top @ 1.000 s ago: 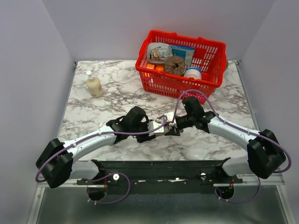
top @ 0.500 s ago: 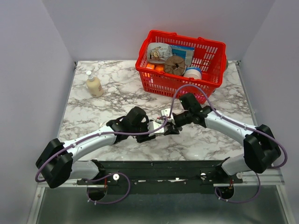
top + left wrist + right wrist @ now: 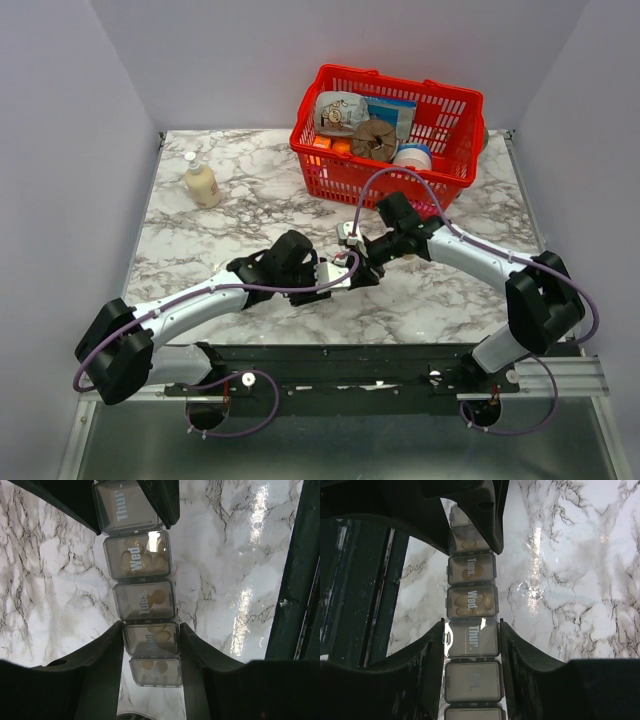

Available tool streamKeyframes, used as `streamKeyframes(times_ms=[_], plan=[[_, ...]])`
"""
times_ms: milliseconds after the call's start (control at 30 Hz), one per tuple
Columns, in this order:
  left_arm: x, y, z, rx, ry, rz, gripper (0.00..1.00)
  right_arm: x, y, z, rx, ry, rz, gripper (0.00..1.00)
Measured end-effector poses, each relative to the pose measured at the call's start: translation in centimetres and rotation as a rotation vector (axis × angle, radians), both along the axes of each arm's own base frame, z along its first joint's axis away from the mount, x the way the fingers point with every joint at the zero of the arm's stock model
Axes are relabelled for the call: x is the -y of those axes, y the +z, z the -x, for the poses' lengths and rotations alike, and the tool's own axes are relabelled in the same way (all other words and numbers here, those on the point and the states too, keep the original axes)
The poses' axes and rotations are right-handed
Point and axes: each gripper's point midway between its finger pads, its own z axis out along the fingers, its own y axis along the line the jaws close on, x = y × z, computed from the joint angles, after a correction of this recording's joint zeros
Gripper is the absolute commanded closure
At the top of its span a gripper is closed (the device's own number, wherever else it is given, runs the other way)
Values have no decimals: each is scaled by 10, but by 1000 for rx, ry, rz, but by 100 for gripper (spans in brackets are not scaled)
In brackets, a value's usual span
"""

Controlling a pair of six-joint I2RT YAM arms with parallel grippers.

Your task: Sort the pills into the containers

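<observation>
Left claw clamping pill organiser; right claw gripping it too; likely handling stiff, light (slippery plastic); holding side walls best.

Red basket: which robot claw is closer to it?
Right. The right gripper sits in front of the red basket; the left gripper is farther from it, lower-left in the overhead view.

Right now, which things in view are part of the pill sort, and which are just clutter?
In the job:
- pill organiser, lids shut
- tan pills in Wed, Tues and the compartments before them
- left pincer and right pincer, both closed on the organiser

Lying about:
- red mesh basket with its goods
- cream pump bottle
</observation>
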Motion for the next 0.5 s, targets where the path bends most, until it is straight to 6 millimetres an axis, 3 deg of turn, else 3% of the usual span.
streamKeyframes(times_ms=[500], plan=[[1,1,-1,13,-9,2,81,1,4,-7,-125,-69,14,52]])
